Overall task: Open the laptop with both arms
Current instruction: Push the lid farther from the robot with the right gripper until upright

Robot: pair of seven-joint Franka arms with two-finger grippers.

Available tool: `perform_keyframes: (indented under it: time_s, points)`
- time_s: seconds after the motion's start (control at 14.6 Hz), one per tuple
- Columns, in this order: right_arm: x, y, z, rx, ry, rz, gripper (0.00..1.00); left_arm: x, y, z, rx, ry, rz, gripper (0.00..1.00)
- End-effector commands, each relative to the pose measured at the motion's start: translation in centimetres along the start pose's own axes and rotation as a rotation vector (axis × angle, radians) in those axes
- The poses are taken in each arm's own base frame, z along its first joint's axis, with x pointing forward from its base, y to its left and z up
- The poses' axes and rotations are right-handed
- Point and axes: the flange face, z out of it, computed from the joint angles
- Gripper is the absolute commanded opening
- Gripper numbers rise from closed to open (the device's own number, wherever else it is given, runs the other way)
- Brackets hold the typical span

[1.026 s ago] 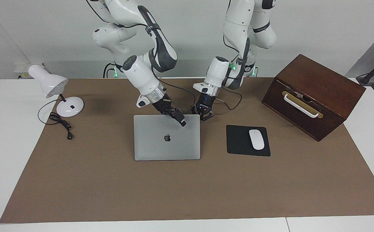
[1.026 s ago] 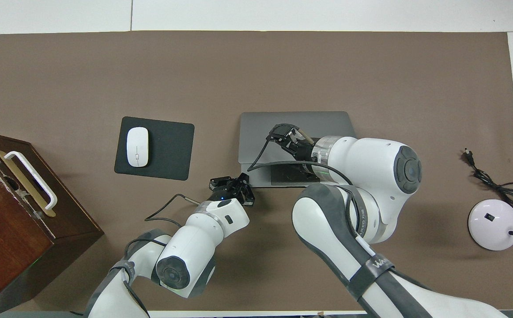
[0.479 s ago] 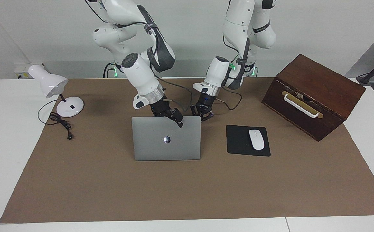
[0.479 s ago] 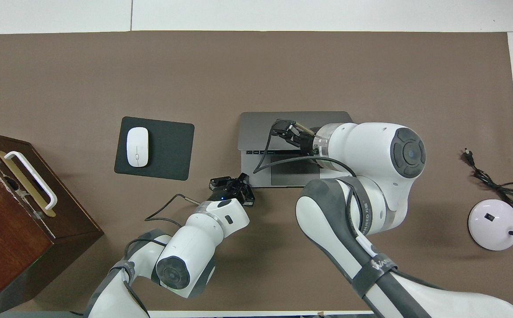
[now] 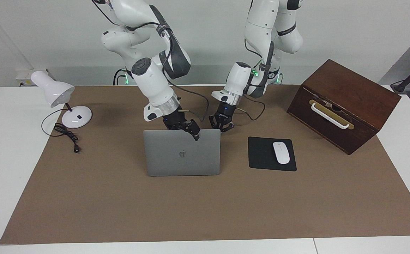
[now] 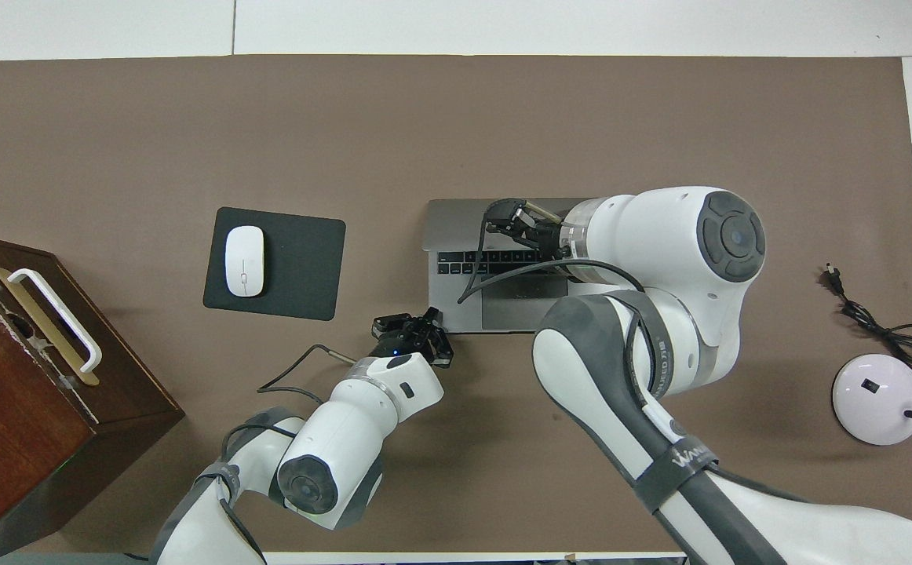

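Right gripper (image 5: pixel 194 134): wide open, pushing up the edge of the lid, lifting it higher than a second ago.
Left gripper (image 5: pixel 222 126): clenched, empty, pressing at the laptop's base corner nearest the robots, toward the mouse pad (image 5: pixel 261 155).
Laptop (image 5: pixel 182 153): sitting mid-mat beside the mouse pad; lid standing steeper than before, keyboard (image 6: pixel 476 262) now showing.
Meaning: opening well underway, not yet finishing.

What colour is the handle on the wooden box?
White, on a tan backing strip; the handle on the wooden box shows best in the facing view.
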Motion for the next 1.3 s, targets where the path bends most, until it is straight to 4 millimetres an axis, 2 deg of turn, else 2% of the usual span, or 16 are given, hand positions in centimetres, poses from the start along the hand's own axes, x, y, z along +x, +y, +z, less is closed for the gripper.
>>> perform_keyframes:
  time_s: [0.0,0.55,1.23]
  points:
    - [2.1,-0.6,-1.1,-0.015,0.006,-0.015,1.00,-0.5,0.5,1.4,0.009,-0.003,-0.001,0.00]
    - [3.7,-1.9,-3.2,-0.060,0.004,-0.058,1.00,-0.6,0.5,1.4,0.009,-0.005,0.000,0.00]
    - [4.3,-3.1,-4.7,-0.150,0.073,-0.177,1.00,-0.6,0.5,1.4,0.009,-0.005,0.000,0.00]
